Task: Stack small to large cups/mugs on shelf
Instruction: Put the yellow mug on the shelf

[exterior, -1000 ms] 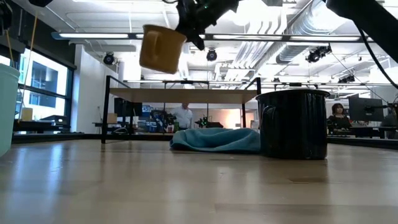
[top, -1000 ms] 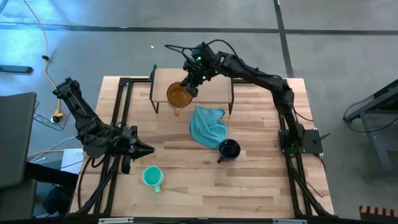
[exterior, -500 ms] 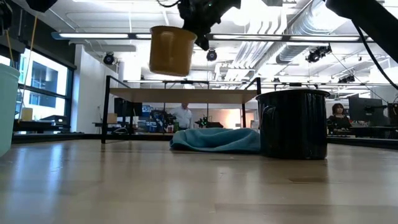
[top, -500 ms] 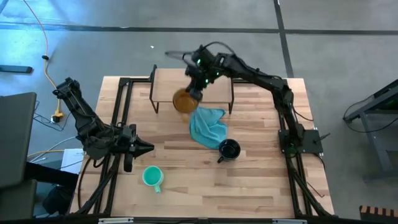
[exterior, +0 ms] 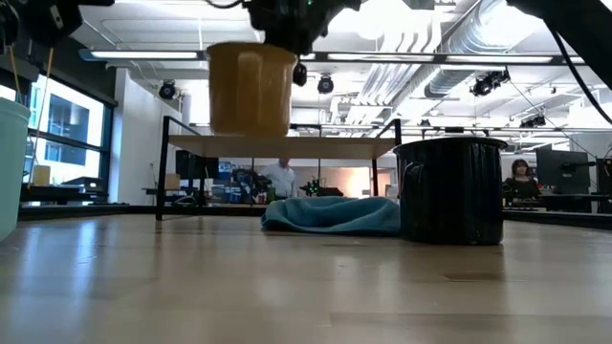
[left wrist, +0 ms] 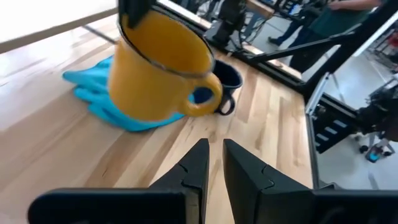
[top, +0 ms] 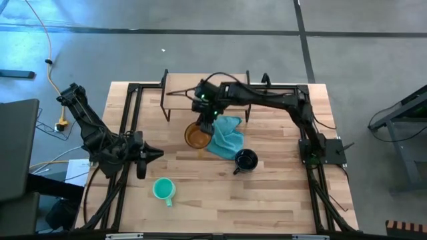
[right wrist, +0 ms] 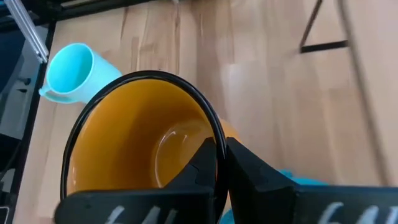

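The amber-yellow mug hangs in my right gripper, above the table in front of the shelf; the low view shows the mug upright and clear of the wood. The navy mug and the teal mug stand on their bases on the tabletop. My left gripper is shut and hovers over the table's left side, short of the teal mug; in its wrist view it points toward the amber mug. My right gripper pinches the amber mug's rim on the side toward the table's far edge, one finger inside the cup and one outside. The fingers come from above, pointing down. The mug hangs upright below them, lifted clear.
A light blue cloth lies bunched just right of the carried mug, between the shelf and the navy mug. The shelf stands on thin black legs at the far edge. Bare wood spreads along the near side.
My right gripper has carried the amber mug from over the shelf's near edge toward the table's near side, out in front of the shelf. The mug was tilted a second ago and now hangs upright.
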`<state>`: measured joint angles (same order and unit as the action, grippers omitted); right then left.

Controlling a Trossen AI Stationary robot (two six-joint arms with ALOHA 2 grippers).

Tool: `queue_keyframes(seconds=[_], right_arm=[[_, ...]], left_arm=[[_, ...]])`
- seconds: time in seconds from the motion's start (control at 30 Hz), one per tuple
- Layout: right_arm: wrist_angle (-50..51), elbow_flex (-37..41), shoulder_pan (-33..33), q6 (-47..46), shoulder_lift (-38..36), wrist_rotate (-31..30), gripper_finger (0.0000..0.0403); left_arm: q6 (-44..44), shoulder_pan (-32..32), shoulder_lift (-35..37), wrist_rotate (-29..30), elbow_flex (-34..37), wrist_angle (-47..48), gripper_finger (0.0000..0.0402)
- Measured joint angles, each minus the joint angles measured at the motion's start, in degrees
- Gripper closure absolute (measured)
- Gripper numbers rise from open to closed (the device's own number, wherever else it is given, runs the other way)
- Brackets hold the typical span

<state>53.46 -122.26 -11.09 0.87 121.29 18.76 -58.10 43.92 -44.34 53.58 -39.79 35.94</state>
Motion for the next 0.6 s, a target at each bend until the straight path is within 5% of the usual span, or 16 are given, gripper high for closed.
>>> queue_keyframes(seconds=[0.6], right_arm=[[-19.42,16.26,3.21,-10.41,-0.08,1.18,0.0403]], left_arm=[[-8.64,0.00,0.00,-0.31,0.00,9.27,0.0364]])
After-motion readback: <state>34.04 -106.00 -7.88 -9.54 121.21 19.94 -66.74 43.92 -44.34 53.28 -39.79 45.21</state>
